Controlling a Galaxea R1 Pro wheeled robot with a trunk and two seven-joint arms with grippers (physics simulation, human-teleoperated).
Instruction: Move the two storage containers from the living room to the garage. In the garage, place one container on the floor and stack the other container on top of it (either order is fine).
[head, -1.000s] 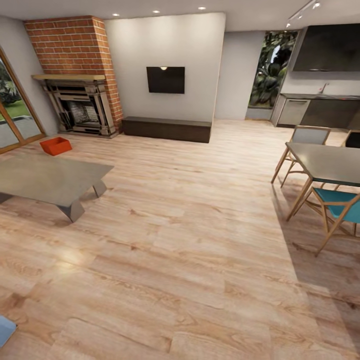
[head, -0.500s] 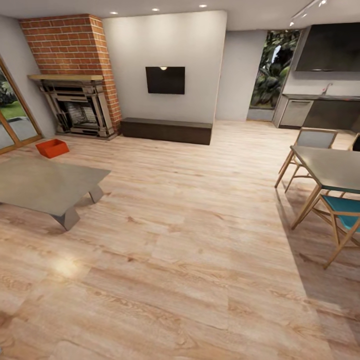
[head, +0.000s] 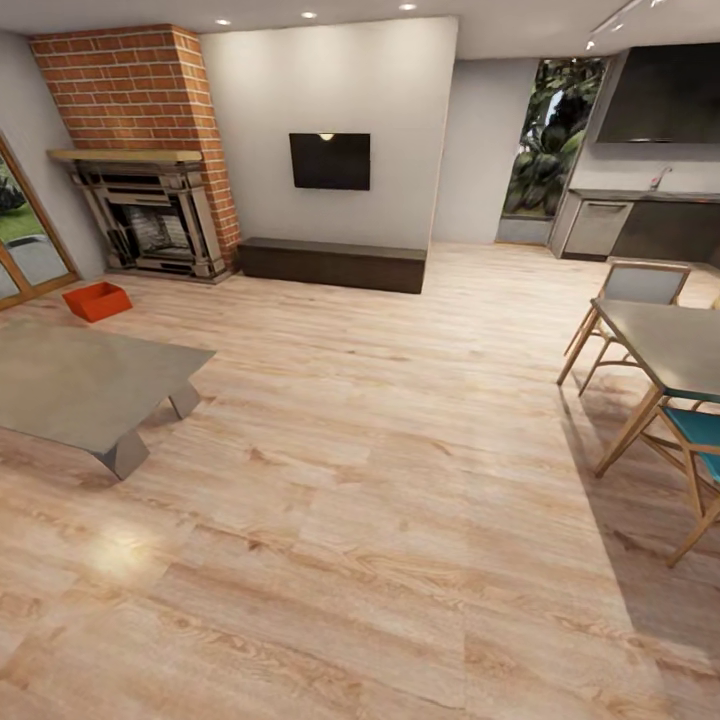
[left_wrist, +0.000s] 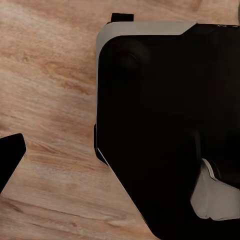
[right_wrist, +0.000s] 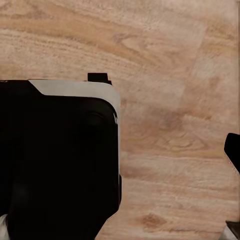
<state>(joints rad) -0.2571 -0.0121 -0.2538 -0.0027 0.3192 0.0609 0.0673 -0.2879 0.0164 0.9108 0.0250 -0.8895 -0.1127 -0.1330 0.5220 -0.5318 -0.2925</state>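
One orange-red storage container (head: 97, 301) sits on the light wood planks at the far left of the living room, in front of the brick fireplace (head: 150, 210) and beyond the low grey table (head: 80, 385). It is several metres from me. In the right wrist view my right gripper (right_wrist: 233, 195) shows one dark tip at the picture's edge, over bare planks. In the left wrist view, one dark fingertip (left_wrist: 10, 160) of my left gripper pokes in over the planks, and nothing is held there.
A dark low bench (head: 335, 264) runs under the wall television. A dining table (head: 665, 345) with wooden chairs stands at the right, the kitchen counter behind it. My black base (left_wrist: 165, 130) is in the left wrist view. Wide wood floor (head: 380, 470) lies ahead.
The whole head view has shifted: the camera has moved forward, so the low table, the container and the fireplace now sit further left.
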